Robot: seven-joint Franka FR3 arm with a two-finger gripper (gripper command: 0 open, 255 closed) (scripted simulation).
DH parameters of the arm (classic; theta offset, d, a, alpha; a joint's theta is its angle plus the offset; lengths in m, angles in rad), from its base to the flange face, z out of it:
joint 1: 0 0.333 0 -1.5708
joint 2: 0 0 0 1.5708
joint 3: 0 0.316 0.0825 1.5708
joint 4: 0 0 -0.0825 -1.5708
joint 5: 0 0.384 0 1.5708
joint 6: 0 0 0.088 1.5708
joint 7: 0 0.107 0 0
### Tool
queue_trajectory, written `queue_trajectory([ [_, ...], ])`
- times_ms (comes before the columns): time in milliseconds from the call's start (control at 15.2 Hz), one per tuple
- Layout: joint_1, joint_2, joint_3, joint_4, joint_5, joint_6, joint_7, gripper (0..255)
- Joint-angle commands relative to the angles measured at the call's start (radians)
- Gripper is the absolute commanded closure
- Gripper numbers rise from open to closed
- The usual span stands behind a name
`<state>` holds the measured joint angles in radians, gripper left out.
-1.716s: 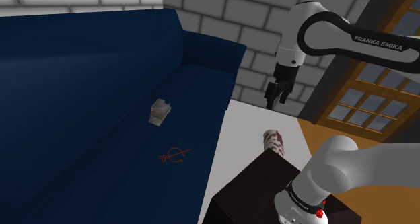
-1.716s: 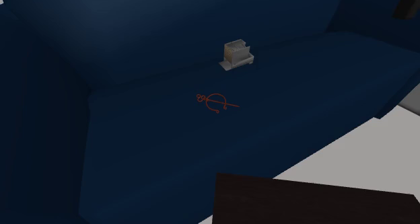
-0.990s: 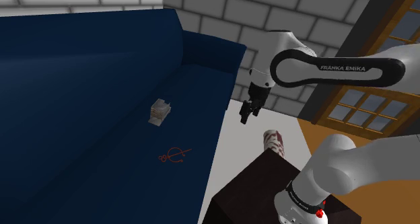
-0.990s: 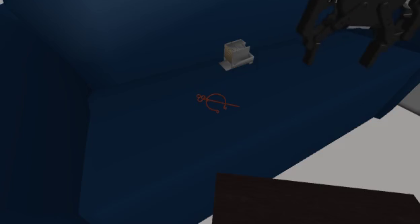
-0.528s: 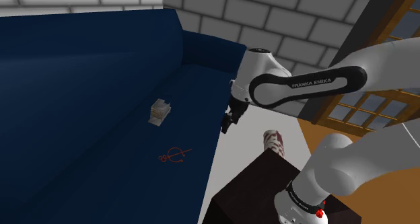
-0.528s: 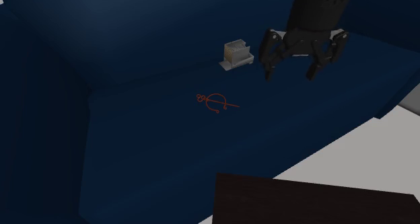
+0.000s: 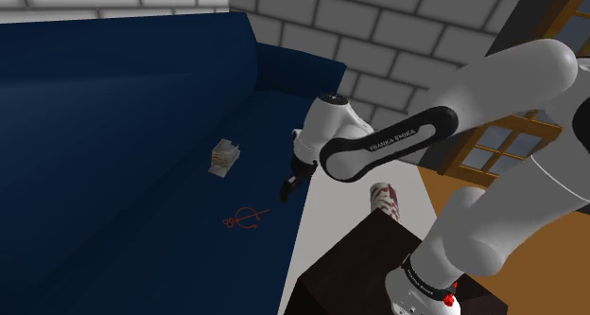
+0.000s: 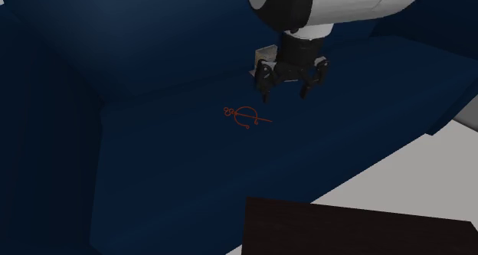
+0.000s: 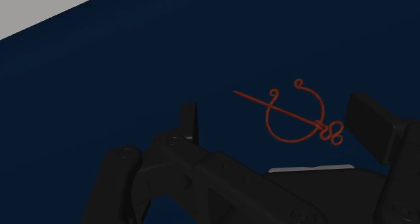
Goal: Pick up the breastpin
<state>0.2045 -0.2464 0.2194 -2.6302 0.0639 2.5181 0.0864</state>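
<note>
Thin red wire breastpin: an open ring with curled ends, crossed by a straight pin. It lies flat on the seat of the dark blue sofa, between backrest and front edge.

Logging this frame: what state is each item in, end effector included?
breastpin: lying flat on the blue sofa seat, not held.
end effector: open, empty, above the seat near the breastpin, no contact.
small white box: sitting on the seat at the foot of the backrest, untouched.
</note>
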Motion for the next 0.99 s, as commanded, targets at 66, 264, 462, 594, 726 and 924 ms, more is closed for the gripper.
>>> queue_trajectory([
  [66,0.003,0.113,0.030,0.033,-0.042,0.118,0.018,0],
  [264,0.003,0.233,0.056,0.082,-0.127,0.221,0.069,0],
  [462,0.019,0.353,0.058,0.144,-0.257,0.306,0.153,0],
  [594,0.050,0.431,0.036,0.194,-0.356,0.351,0.219,0],
  [726,0.098,0.506,-0.002,0.250,-0.446,0.389,0.279,0],
  [924,0.137,0.556,-0.043,0.273,-0.497,0.424,0.319,0],
])
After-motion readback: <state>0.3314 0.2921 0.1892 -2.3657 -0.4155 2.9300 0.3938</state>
